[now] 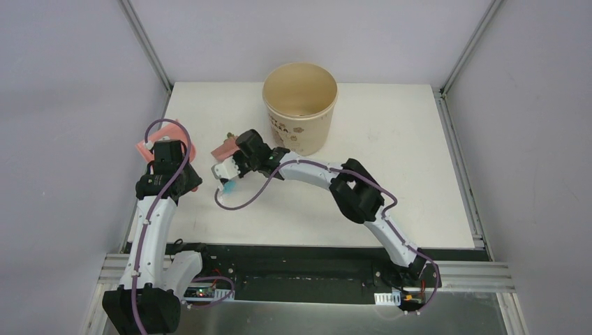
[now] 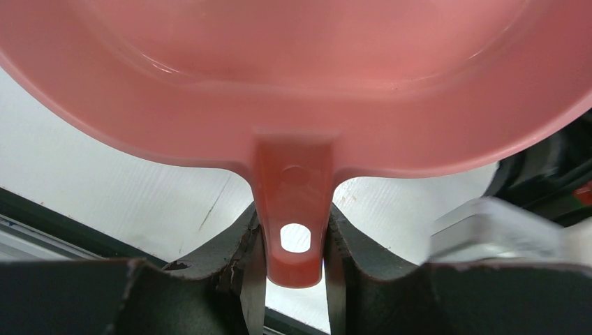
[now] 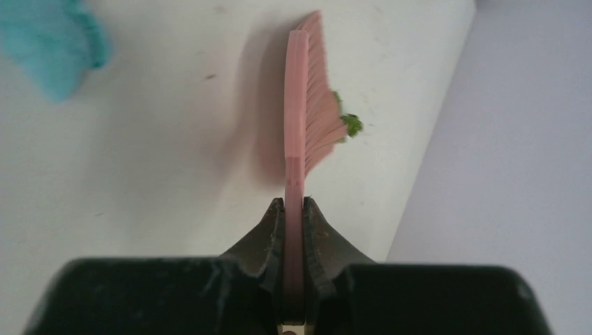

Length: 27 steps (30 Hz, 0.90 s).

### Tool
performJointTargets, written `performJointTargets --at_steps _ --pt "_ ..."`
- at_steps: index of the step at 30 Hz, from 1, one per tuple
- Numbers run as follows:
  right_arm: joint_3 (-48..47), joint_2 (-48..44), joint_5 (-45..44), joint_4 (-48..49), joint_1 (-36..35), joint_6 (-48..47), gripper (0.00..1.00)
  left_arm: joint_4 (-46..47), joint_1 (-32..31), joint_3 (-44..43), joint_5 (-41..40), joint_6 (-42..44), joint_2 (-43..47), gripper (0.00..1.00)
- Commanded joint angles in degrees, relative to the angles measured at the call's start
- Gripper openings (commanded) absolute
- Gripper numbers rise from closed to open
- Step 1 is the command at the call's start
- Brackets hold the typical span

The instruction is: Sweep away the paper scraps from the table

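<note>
My left gripper is shut on the handle of the pink dustpan, holding it at the left edge of the white table. In the top view the dustpan shows behind the left gripper. My right gripper is shut on the handle of the pink hand brush, left of the table's middle. A green paper scrap touches the bristles. A blue scrap lies apart from the brush; in the top view it lies just below the right gripper. Other scraps are not visible.
A tall tan paper bucket stands open at the back middle of the table, just right of the brush. Grey walls close in the left, back and right sides. A black strip runs along the front edge.
</note>
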<state>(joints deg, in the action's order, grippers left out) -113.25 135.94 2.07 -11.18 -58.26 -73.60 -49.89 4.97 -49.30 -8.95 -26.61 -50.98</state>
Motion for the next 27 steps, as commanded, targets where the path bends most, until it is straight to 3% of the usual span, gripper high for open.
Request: performJointTargets --at_steps 1,12,15,18,20,23,25,27 --pt "5.8 -8.7 4.4 -7.8 -1.2 -7.1 0.0 2.1 0.4 -0.4 0.0 0.5 0.6 0.0" --pt "5.8 -26.1 7.0 -50.7 -7.3 4.5 0.0 2.5 0.5 -0.5 1.1 0.8 -0.4 0.0" --pt "4.3 -28.3 4.2 -50.7 -8.1 8.4 0.0 2.6 0.5 -0.5 1.2 0.8 -0.7 0.0" --pt "1.3 -27.3 -0.2 -43.7 -6.9 15.3 0.0 2.7 0.5 -0.4 1.3 0.8 -0.8 0.0" --pt "-2.4 -25.0 -0.9 -39.5 -5.2 23.8 0.0 2.7 0.5 -0.4 1.2 0.8 -0.9 0.0" --pt "-12.5 -19.8 2.2 -38.7 -1.1 47.0 0.0 2.7 0.5 -0.3 1.0 0.8 -0.7 0.0" --pt "-20.8 -15.0 7.7 -41.9 2.2 64.7 0.0 2.7 0.5 -0.2 0.8 0.8 -0.4 0.0" --pt "-20.6 -13.2 15.1 -42.0 4.2 77.9 0.0 2.7 0.5 -0.2 0.7 0.8 0.0 0.0"
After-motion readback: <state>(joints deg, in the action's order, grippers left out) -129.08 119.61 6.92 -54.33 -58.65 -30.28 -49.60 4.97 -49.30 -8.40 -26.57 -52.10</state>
